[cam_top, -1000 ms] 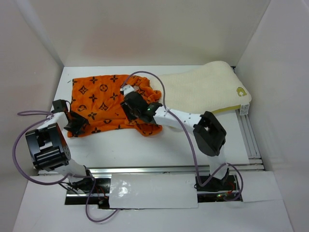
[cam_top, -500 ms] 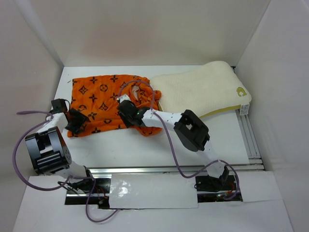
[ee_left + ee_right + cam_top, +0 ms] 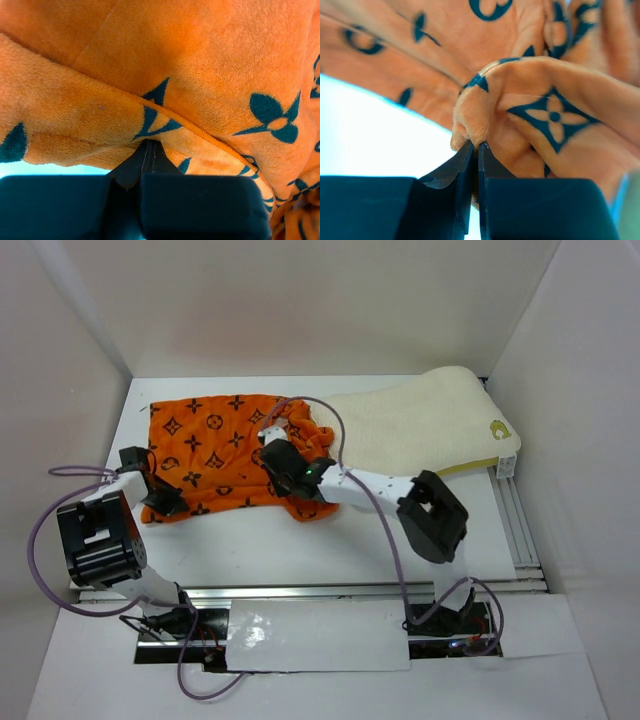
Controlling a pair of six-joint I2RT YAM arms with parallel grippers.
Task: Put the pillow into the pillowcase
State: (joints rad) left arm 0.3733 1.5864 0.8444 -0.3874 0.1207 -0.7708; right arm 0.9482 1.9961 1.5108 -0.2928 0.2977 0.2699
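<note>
left claw (image 3: 148,150) squeezed shut on pillowcase (image 3: 215,445) near left edge, likely to pin it. right claw (image 3: 476,150) squeezed shut on bunched fold at open end, likely to lift mouth. pillow (image 3: 420,425) lies far right, touching that end.

The right gripper (image 3: 475,148) fills the frame from 5 to 7 o'clock, its two dark fingers (image 3: 449,176) pressed together with a bunched fold of the pillowcase (image 3: 555,102) pinched at their tips. Orange cloth with dark flower and diamond motifs spreads from 10 round to 4 o'clock. Bright white table (image 3: 367,132) shows at 9 o'clock.
</note>
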